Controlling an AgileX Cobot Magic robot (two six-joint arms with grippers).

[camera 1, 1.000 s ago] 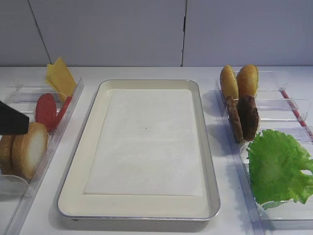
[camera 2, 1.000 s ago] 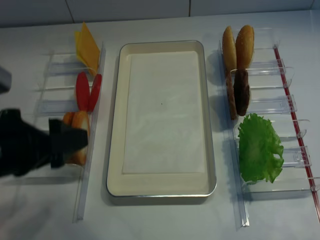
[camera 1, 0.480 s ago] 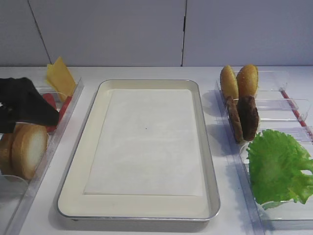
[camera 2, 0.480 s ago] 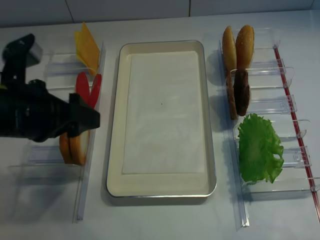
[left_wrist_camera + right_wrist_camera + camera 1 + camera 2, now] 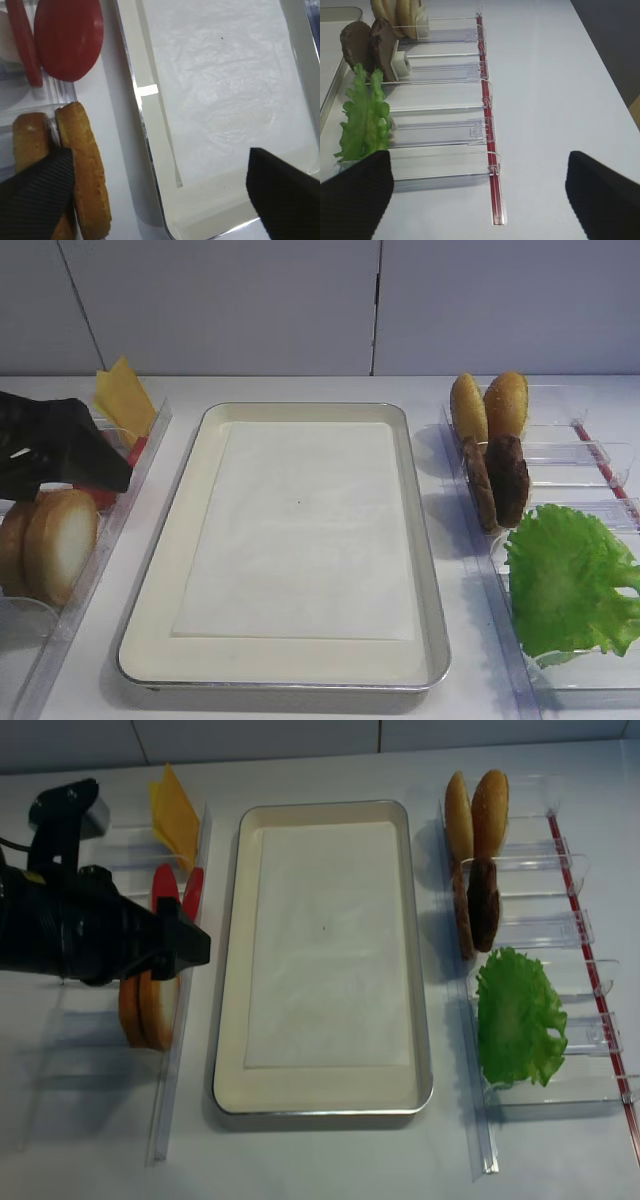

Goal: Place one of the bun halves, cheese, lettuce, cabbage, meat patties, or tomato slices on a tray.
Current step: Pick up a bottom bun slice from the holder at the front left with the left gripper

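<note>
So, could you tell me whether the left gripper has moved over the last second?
Yes. The left gripper has moved up the overhead view, from beside the bun halves toward the tomato slices.

Pale-faced bun half (image 5: 62,543) upright in left bin; silver tray (image 5: 180,502) centre, only paper liner inside.

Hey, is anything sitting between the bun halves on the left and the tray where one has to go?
Only the clear bin wall beside the bun halves separates them from the tray; a lifted bun would pass over it. The tray's paper liner is bare. The open left tool hovers above the bin, holding nothing.
</note>
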